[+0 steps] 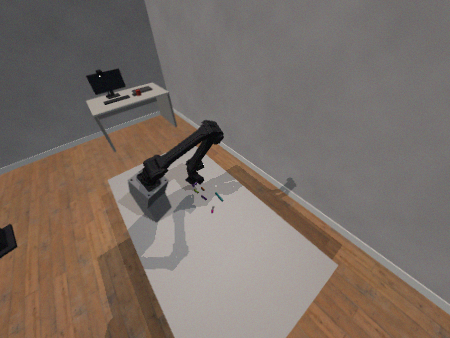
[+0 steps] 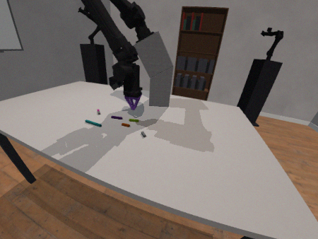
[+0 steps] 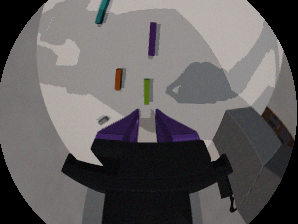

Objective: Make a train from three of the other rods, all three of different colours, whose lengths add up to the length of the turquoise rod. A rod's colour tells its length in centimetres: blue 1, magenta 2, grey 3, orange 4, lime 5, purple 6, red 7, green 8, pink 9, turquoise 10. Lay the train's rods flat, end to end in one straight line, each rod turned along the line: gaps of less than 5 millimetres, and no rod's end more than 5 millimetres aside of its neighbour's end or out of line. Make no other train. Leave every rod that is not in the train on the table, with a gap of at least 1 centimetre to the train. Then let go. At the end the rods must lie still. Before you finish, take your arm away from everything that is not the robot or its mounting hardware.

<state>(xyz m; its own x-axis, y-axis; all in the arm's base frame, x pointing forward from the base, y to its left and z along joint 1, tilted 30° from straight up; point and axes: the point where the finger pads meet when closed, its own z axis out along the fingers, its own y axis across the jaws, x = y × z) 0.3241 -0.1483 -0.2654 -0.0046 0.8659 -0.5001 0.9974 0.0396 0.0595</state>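
Several short rods lie on the white table. The turquoise rod is at the left, also in the wrist view. Near it are a magenta rod, a purple rod, an orange rod, a lime rod and a grey rod. They lie apart, except the magenta rod and a grey rod, which lie end to end. My gripper hangs just behind the lime rod, above the table. Its purple fingers are drawn close together with only a narrow gap, and nothing is between them.
The arm's grey base block stands on the table right behind the rods. A bookshelf and a black pedestal with another arm stand beyond the table's far edge.
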